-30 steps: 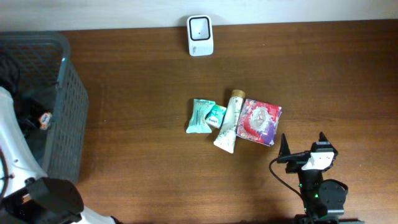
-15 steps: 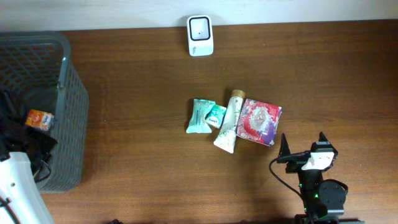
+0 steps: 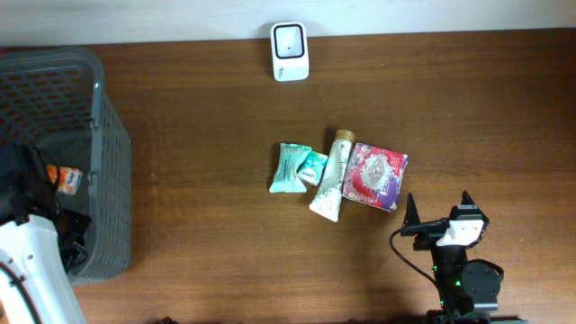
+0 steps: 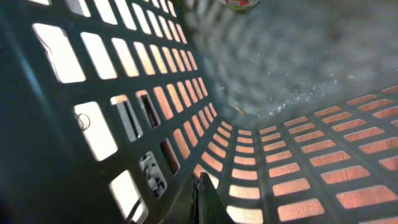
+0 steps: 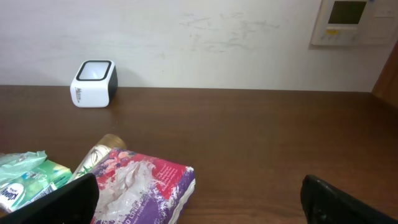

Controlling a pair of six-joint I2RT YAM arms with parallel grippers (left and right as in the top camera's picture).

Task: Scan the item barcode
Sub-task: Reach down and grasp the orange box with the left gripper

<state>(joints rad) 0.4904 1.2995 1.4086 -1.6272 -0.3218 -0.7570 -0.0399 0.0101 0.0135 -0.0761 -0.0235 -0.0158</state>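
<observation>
On table [image 3: 207,117]: four items [image 3: 331,180], one scanner [image 3: 290,51].

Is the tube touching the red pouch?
Touching. Overhead shows the tube lying flush against the pouch, with no gap between them.

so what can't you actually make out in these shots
Barcodes on the pouch, tube and teal packets: overhead, too small.
Left gripper: overhead, hidden under its arm in the basket.
Rounded object: left wrist, cut off by the top edge.
Orange item: overhead, too small to identify.
</observation>
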